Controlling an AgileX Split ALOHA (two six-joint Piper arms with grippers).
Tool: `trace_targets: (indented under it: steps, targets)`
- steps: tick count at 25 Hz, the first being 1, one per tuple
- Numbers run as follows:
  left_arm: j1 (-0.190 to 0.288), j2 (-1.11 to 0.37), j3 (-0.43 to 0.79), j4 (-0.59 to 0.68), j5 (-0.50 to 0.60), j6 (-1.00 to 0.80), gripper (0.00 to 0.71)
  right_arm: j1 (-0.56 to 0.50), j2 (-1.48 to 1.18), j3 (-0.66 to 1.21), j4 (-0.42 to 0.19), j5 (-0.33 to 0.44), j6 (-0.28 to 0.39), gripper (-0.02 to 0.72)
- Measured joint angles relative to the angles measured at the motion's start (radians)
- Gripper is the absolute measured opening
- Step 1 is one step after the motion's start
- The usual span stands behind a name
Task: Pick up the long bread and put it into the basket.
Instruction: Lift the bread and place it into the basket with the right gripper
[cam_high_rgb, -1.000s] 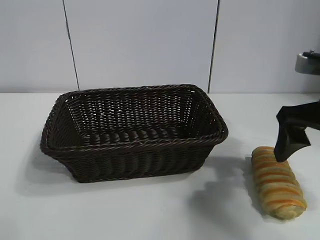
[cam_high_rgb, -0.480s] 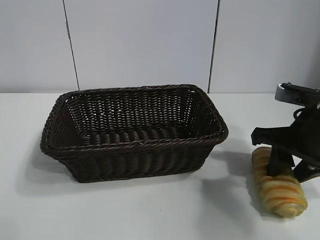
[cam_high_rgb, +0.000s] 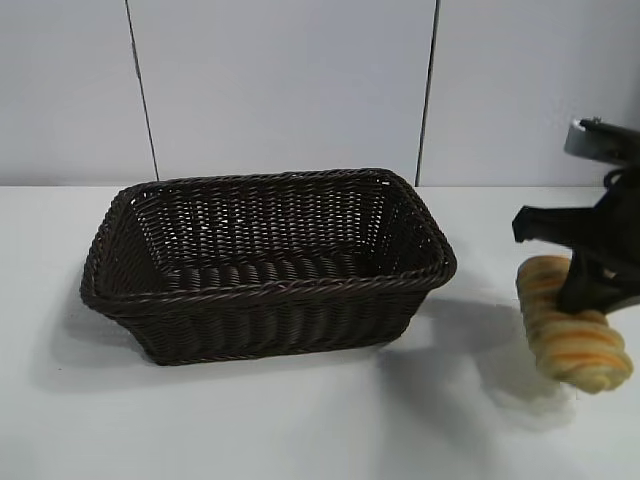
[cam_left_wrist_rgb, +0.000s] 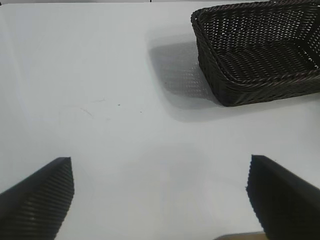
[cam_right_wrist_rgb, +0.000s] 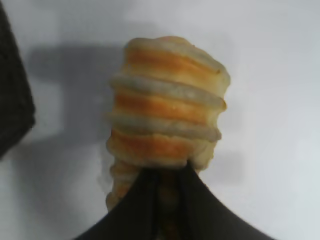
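Note:
The long bread (cam_high_rgb: 570, 325), golden-tan with orange and cream ridges, hangs tilted above the table at the far right, its shadow on the table below. My right gripper (cam_high_rgb: 590, 290) is shut on its middle. In the right wrist view the loaf (cam_right_wrist_rgb: 167, 105) sticks out past the dark fingers (cam_right_wrist_rgb: 150, 200) that pinch it. The dark-brown wicker basket (cam_high_rgb: 270, 290) stands at the table's centre left, to the left of the loaf. It also shows in the left wrist view (cam_left_wrist_rgb: 260, 55). My left gripper (cam_left_wrist_rgb: 160, 200) is open and empty over bare table, away from the basket.
The white table (cam_high_rgb: 300, 420) runs across the front. A pale panelled wall (cam_high_rgb: 280, 90) stands behind the basket. The basket's edge (cam_right_wrist_rgb: 12, 100) shows dark at one side of the right wrist view.
My right gripper came down on the loaf, shut on it and lifted it off the table. The loaf now hangs tilted and a little higher. The basket has not moved.

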Motion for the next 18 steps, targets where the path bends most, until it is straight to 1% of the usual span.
trace_targets:
  steps: [3,9,11,16,18]
  targets:
    - [0.0,0.0,0.0,0.0,0.0,0.0,0.679,0.0,-0.005,-0.068,-0.004,0.033,0.0,0.065]
    - [0.0,0.0,0.0,0.0,0.0,0.0,0.679,0.013,-0.002,-0.12,-0.002,0.034,-0.001,0.065]
    - [0.0,0.0,0.0,0.0,0.0,0.0,0.679,0.045,0.015,-0.142,-0.002,0.034,-0.005,0.065]
    - [0.0,0.0,0.0,0.0,0.0,0.0,0.679,0.173,0.128,-0.249,-0.002,0.044,-0.008,0.065]
    - [0.0,0.0,0.0,0.0,0.0,0.0,0.679,0.229,0.184,-0.306,-0.004,0.049,-0.031,0.065]
